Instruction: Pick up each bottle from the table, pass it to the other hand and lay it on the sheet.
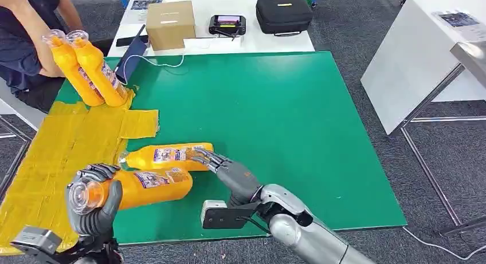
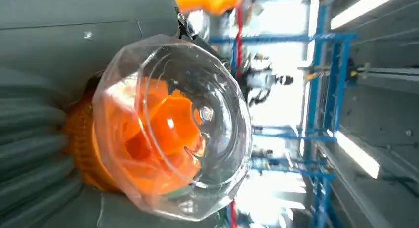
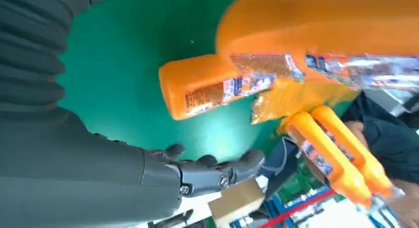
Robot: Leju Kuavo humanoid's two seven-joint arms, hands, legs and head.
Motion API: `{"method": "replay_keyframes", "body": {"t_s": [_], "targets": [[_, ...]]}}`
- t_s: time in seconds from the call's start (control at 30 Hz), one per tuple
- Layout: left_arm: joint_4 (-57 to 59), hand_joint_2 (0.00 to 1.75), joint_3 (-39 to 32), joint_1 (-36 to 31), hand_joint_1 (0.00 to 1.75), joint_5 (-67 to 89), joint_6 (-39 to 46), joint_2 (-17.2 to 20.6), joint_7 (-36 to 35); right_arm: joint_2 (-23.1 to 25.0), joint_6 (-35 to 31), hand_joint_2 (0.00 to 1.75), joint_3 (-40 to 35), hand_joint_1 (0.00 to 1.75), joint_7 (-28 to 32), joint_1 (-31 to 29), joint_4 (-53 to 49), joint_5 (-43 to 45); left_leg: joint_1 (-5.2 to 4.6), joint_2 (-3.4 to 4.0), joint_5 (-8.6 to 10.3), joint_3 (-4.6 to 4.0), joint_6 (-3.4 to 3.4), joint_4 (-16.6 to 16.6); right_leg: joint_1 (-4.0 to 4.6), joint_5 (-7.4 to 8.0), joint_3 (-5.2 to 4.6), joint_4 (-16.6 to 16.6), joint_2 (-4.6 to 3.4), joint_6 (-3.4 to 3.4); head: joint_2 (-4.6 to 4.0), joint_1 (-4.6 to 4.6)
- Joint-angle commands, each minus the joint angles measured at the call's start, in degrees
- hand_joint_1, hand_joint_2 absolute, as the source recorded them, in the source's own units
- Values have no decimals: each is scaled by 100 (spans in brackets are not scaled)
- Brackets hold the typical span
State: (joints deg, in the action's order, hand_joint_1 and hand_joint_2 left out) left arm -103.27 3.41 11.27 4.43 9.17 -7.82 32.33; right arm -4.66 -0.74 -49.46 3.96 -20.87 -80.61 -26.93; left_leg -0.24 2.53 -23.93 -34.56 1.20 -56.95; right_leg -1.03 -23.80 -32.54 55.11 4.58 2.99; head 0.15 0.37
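Four orange plastic bottles with clear caps are being shown in the head view; two are standing upright beside a person [image 1: 26,40] at the upper left of the frame, the pair of upright bottles [image 1: 91,69] standing at the top edge of the yellow patchwork sheet [image 1: 63,144]; one lying bottle [image 1: 166,156] is being left on its side on the green table mat [image 1: 275,126] near the lower centre, just right of the sheet; the fourth, the gripped bottle [image 1: 146,186], is being held by the left hand [image 1: 94,204] at the lower left, the fingers being wrapped round its neck, its clear cap [image 2: 173,126] being turned toward the wrist camera; orange contents are being seen through all four. The right hand [image 1: 220,164] is being kept spread, holding nothing, its fingertips being placed at the lying bottle's base.
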Motion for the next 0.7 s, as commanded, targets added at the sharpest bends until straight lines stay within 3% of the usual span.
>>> {"method": "replay_keyframes", "body": {"t_s": [0.03,0.13,0.37,0.43,0.57,0.63,0.67,0.7], "targets": [[-436,175,-582,-376,175,2559,1360,466,-7,-521,26,0,937,0,123,706,-989,-143,5,-23,-1,0,-4,0,2,-4,6,-2,-4,-6,0,-2],[-572,175,-720,-316,175,4510,2320,643,-356,-651,31,0,1173,0,179,1063,-1330,-220,6,-27,-3,2,-6,0,2,-7,10,-2,-6,-7,0,-2],[-534,175,-651,-295,175,4537,2383,669,-372,-633,38,0,1168,0,188,1080,-1358,-238,7,-19,-8,6,-9,-3,2,-8,13,1,-27,-12,0,0],[-350,175,-685,-285,175,6336,2930,811,-949,-668,33,0,1183,0,192,1091,-1396,-258,3,-16,-3,4,-6,2,0,-5,8,-1,-17,-9,0,0],[204,175,-373,-365,175,8557,3083,1561,-1981,-683,193,0,1051,0,252,818,-1239,-141,5,-16,-7,18,-10,4,-1,-8,19,-2,-36,-14,0,0],[965,175,-592,-416,175,8557,3083,2064,-1722,-611,275,0,953,0,270,626,-1090,-85,-1,-6,-1,12,-7,9,-4,-2,10,-3,-24,-9,0,2],[1086,175,-547,-449,175,8557,3083,2141,-1750,-594,279,0,941,0,270,595,-1065,-84,1,-1,-2,26,-13,14,-5,-2,19,-4,-46,-16,0,0],[1595,175,589,-724,175,8557,2486,2787,-2949,-560,324,0,911,0,252,520,-970,-54,0,2,-1,23,-11,15,-5,-1,17,-4,-41,-14,0,0]]}}
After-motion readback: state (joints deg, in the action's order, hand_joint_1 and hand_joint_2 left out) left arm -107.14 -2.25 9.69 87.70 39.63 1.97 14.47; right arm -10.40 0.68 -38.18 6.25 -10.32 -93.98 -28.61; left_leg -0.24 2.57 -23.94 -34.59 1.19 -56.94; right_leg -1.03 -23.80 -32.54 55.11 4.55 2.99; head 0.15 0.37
